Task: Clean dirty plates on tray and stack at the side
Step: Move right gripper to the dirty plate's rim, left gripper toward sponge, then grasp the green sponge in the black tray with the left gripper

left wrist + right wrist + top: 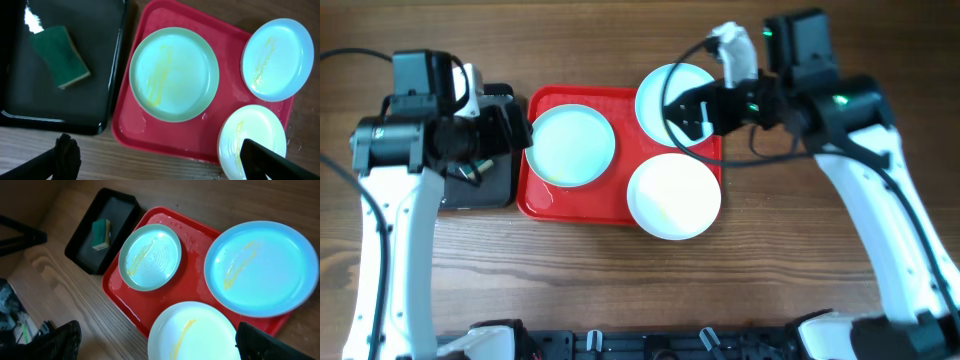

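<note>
End effector on the left [508, 135] hangs with its fingers spread and nothing between them, at the left of the overhead view above the right edge of the black tray [75, 112]. One green sponge [60, 55] lies in that tray; it looks soft and compressible, best pinched across its short sides.

Next to the right sits the red tray [575, 207] on the desk [620, 290], its floor glistening as if wet. Three plates are on it, each streaked yellow. The left plate [570, 145] lies wholly inside the rim. The upper right plate [660, 85] and the lower right plate [674, 195] both overhang the tray's right corners.

These plates look stiff, light and glossy, so probably slippery when damp. Being shallow, they offer only the rim to hold, and the overhanging edges seem easiest to pinch.

Over the upper right plate the right end effector [690, 110] is likewise spread and holds nothing.

Count: three plates, two trays, one sponge.
</note>
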`<state>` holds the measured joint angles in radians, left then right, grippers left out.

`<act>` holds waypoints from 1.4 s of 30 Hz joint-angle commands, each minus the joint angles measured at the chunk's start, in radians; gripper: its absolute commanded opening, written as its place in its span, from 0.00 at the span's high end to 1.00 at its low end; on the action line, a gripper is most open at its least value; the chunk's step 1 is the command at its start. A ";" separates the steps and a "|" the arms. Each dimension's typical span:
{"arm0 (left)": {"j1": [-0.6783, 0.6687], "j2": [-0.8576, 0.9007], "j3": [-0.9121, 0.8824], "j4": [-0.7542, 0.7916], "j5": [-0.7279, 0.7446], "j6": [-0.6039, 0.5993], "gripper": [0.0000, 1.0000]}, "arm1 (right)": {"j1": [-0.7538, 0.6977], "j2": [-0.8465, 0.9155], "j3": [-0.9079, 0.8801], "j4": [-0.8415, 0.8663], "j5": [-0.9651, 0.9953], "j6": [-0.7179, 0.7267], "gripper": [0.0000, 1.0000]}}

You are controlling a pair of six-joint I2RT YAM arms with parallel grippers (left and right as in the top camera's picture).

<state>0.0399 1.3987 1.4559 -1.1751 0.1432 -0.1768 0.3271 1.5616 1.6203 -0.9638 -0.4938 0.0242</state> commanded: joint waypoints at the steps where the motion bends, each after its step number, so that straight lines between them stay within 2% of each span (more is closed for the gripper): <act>1: -0.005 0.039 0.017 0.021 0.074 0.008 0.00 | 0.008 0.066 0.023 0.068 -0.056 0.067 0.00; 3: -0.005 0.050 0.017 0.026 0.085 0.008 0.00 | 0.010 0.097 0.023 0.122 -0.117 0.161 0.00; 5: -0.005 0.051 0.017 0.050 0.085 0.008 0.00 | 0.024 0.124 0.023 0.161 -0.124 0.159 0.14; 7: -0.003 0.051 0.017 0.053 0.068 0.008 0.00 | 0.055 0.148 0.023 0.178 -0.056 0.164 0.21; 9: 0.003 0.051 0.017 0.054 0.037 -0.017 0.11 | 0.099 0.176 0.023 0.182 0.069 0.206 0.22; 11: 0.017 0.051 0.017 0.049 -0.056 -0.136 0.11 | 0.147 0.204 0.023 0.183 0.154 0.223 0.22; 13: 0.033 0.051 0.017 0.041 -0.116 -0.202 0.11 | 0.186 0.226 0.023 0.187 0.199 0.223 0.23; 16: 0.060 0.051 0.017 0.032 -0.138 -0.225 0.11 | 0.248 0.254 0.023 0.200 0.285 0.272 0.24; 22: 0.116 0.056 0.017 0.023 -0.203 -0.273 0.11 | 0.303 0.332 0.023 0.263 0.347 0.346 0.39; 30: 0.170 0.140 0.017 0.038 -0.235 -0.245 0.10 | 0.311 0.498 0.023 0.321 0.353 0.425 0.52; 33: 0.170 0.190 0.017 0.042 -0.239 -0.238 0.13 | 0.311 0.544 0.023 0.342 0.357 0.430 0.57; 42: 0.170 0.270 0.017 0.068 -0.239 -0.240 0.14 | 0.314 0.638 0.023 0.422 0.367 0.476 0.66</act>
<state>0.2050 1.6505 1.4570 -1.1194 -0.0818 -0.4240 0.6346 2.1513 1.6257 -0.5617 -0.1471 0.4603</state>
